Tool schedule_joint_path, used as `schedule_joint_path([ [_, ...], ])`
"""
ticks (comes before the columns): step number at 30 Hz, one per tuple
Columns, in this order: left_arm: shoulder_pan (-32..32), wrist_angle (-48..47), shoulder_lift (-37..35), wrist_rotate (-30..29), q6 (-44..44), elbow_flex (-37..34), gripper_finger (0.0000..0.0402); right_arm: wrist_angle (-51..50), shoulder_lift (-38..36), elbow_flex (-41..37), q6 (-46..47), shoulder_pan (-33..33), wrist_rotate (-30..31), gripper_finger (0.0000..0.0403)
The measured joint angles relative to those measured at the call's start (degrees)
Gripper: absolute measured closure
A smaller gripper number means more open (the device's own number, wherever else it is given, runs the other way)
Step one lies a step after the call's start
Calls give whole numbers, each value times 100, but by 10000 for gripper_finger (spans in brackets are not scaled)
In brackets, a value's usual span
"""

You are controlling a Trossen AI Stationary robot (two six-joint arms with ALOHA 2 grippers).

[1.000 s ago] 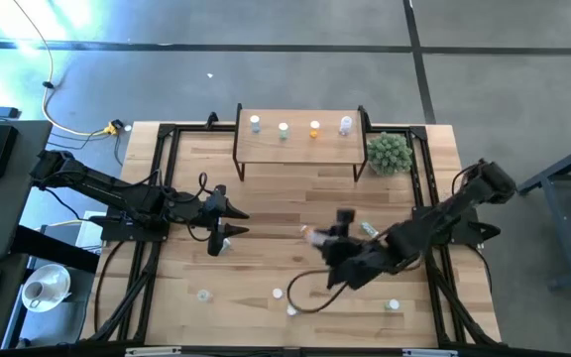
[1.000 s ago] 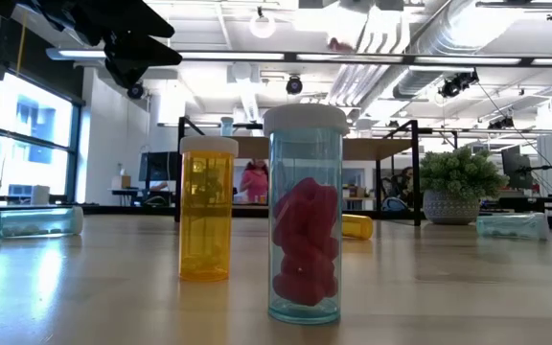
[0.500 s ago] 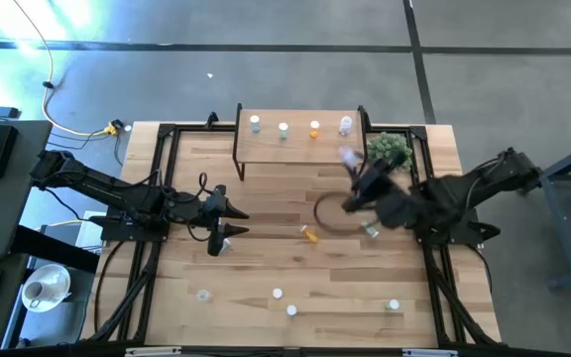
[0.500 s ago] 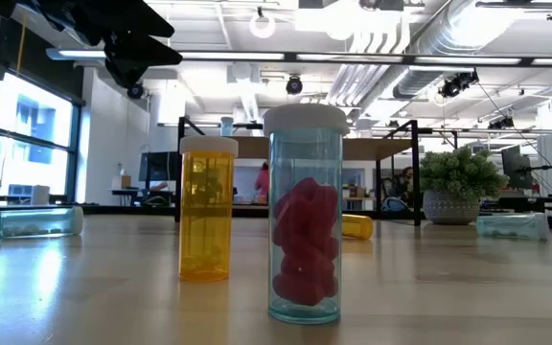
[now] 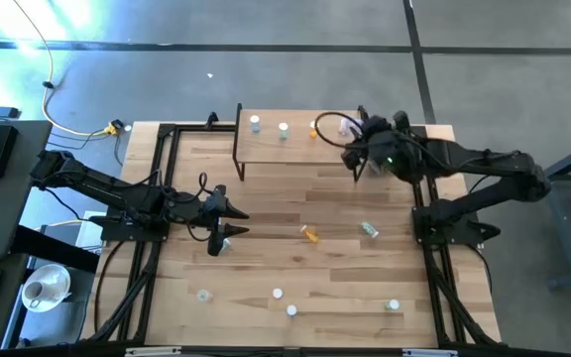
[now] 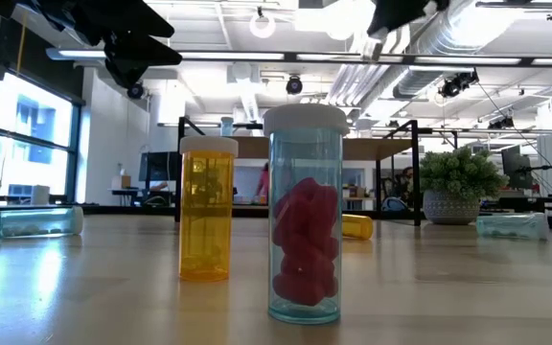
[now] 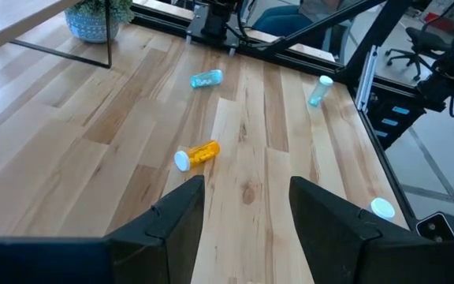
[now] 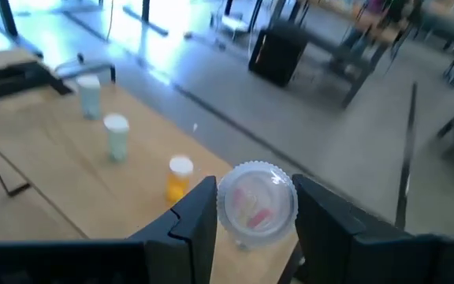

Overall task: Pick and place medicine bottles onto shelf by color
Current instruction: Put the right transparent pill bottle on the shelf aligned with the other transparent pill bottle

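My right gripper (image 5: 351, 133) hovers over the right end of the shelf (image 5: 300, 147), shut on a clear medicine bottle (image 8: 256, 207) with pink pills and a white cap. On the shelf stand a light blue bottle (image 5: 255, 123), a green one (image 5: 284, 128) and an orange one (image 5: 314, 128). They also appear in the right wrist view: blue (image 8: 89, 95), green (image 8: 117, 136), orange (image 8: 178, 178). My left gripper (image 5: 234, 220) waits open at the table's left, well above the boards, holding nothing (image 7: 247, 207). My right gripper pinches the clear bottle between its two fingers (image 8: 199, 211), one on each side just behind the white cap (image 8: 257, 189). The cap faces back toward the wrist, so the bottle lies along the fingers. It is lifted clear, above the shelf's right end.
On the table an orange bottle (image 5: 309, 234) and a bluish one (image 5: 368, 230) lie on their sides. Others are near the front: (image 5: 203, 295), (image 5: 278, 294), (image 5: 291, 310), (image 5: 393, 305). One sits by my left gripper (image 5: 224, 244). A potted plant (image 6: 458, 187) stands right of the shelf.
My right gripper has swung from the table's middle toward the far edge and upward, rolling as it went. It carried the clear bottle to above the shelf's right end.
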Motion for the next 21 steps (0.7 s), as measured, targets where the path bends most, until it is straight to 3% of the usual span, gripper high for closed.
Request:
schedule_joint_path([
  [10,0,0,0,-2,0,0,225,-827,393,0,618,-826,-1113,272],
  [21,0,-2,0,-2,0,0,225,-898,969,0,600,-1329,-2014,272],
])
